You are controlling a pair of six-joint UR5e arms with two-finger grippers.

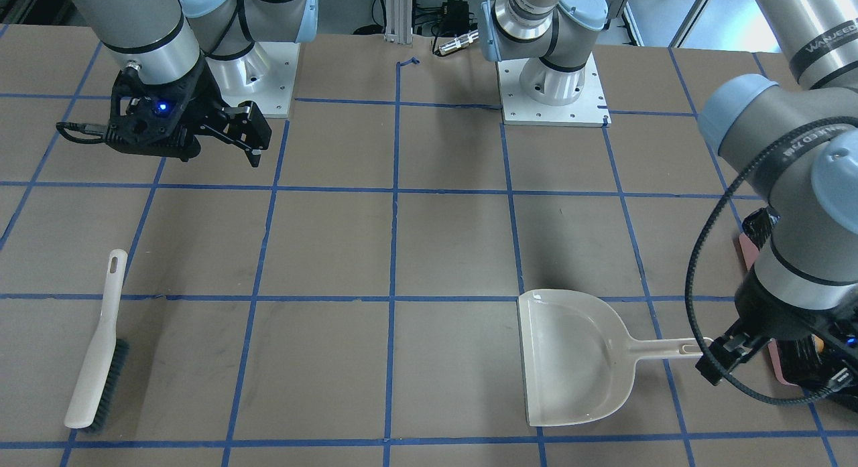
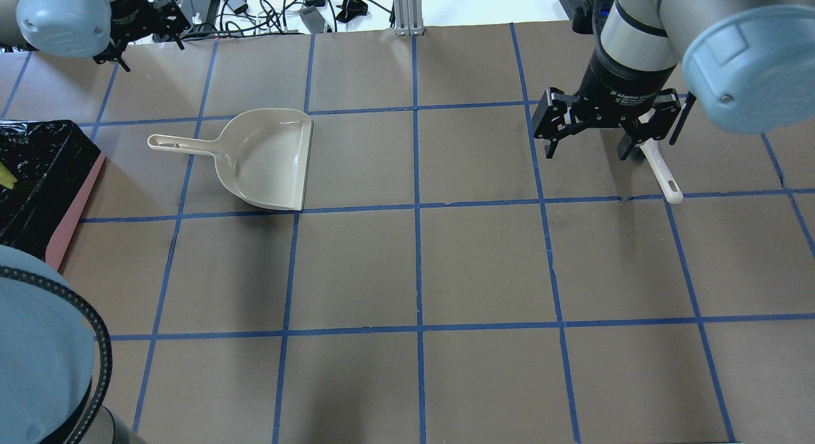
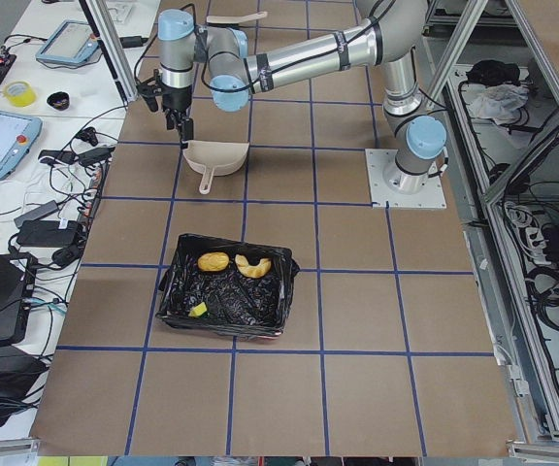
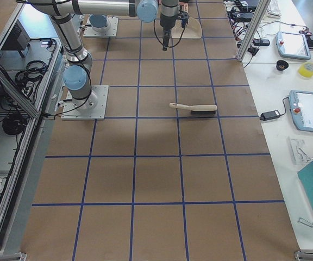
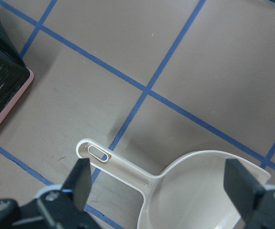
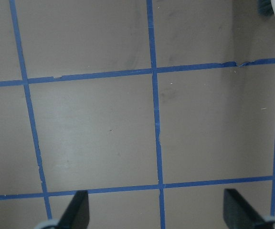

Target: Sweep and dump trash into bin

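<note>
Left claw (image 5: 157,167) hangs over the dustpan (image 1: 576,360) with its fingers spread wide and nothing between them. The pan's handle lies on the counter (image 1: 335,239) below the gap, and the fingers stand well above it. The right claw (image 2: 589,144) is just as wide open and just as empty, poised above bare counter to one side of the brush (image 1: 97,360), which lies flat on the counter.

All three pieces of trash are inside the bin (image 3: 223,328): the orange-brown lump (image 3: 213,261) and the pale crescent (image 3: 254,265) side by side at one end, the yellow wedge (image 3: 198,310) near the opposite corner. The pan is bare and no scrap shows on the counter. I judge the sweeping and dumping done, and both tools already lie free on the counter. The next move calls only for moving the left arm sideways toward the pan and keeping the right arm still, without nudging pan, brush or bin.

Only the side view from the robot's left looks down into the bin and counts the pieces. The overhead view catches a corner of the black liner and a sliver of yellow at its edge, and in the front view the left arm hides most of the bin. The front view shows the brush whole, bristles and all — overhead, only its handle tip pokes out from behind the right claw. The left wrist view best shows the open fingers.
</note>
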